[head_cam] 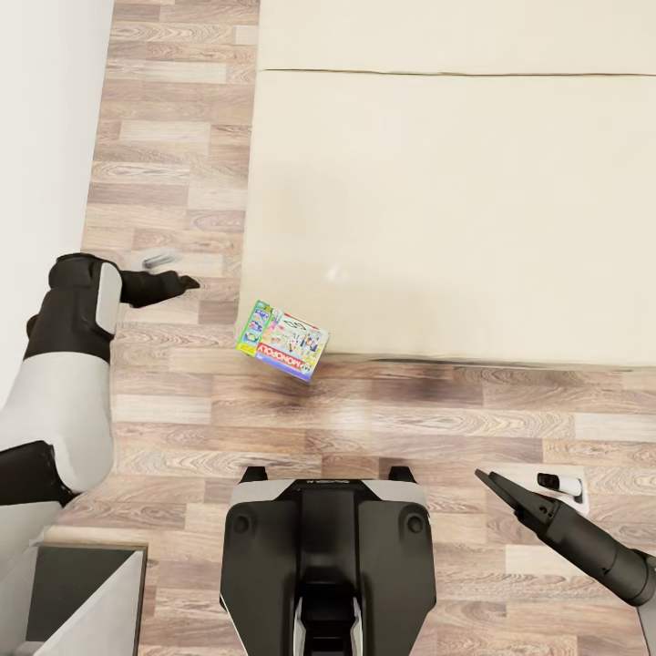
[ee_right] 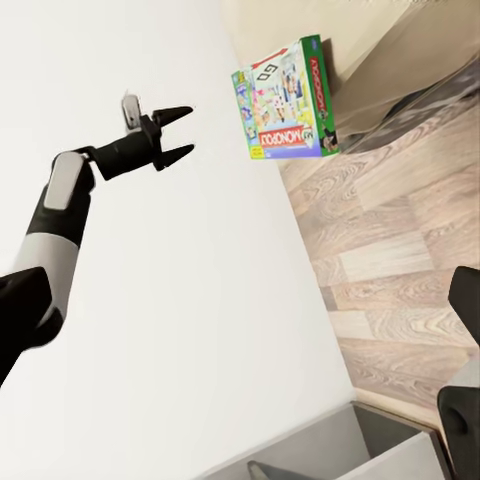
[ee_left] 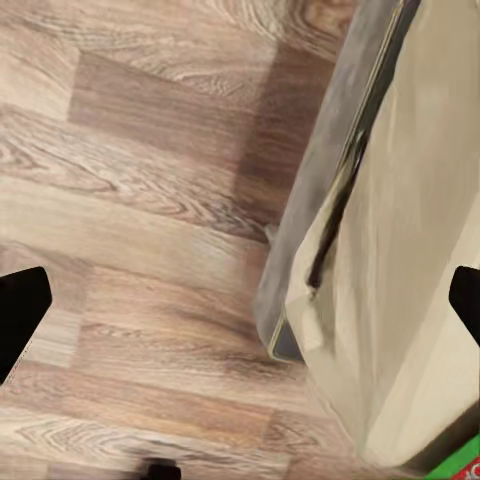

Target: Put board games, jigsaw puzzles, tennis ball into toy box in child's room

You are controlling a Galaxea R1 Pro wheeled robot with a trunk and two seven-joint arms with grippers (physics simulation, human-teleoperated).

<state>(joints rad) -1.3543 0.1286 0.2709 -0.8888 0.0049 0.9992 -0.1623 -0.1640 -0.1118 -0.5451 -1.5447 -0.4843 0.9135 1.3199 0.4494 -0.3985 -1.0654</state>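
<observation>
One board game [head_cam: 282,339], a multicoloured Monopoly box with a green side, hangs tilted over the near left corner of the bed [head_cam: 456,210]; I cannot tell how it is supported. It also appears in the right wrist view as the board game [ee_right: 288,100]. My left gripper [head_cam: 189,283] is open over the floor, a short way left of the box. The right wrist view shows that left gripper [ee_right: 175,130] with its fingers apart. My right gripper [head_cam: 485,476] is low at the right, far from the box, and open with nothing in it. The table, toy box and tennis ball are out of view.
A white wall [head_cam: 36,137] runs along the left. An open-topped unit with a grey inside stands at the near left corner. My base [head_cam: 328,547] faces the bed across a strip of wood-plank floor [head_cam: 410,419]. The left wrist view looks down the bed's grey side [ee_left: 300,250].
</observation>
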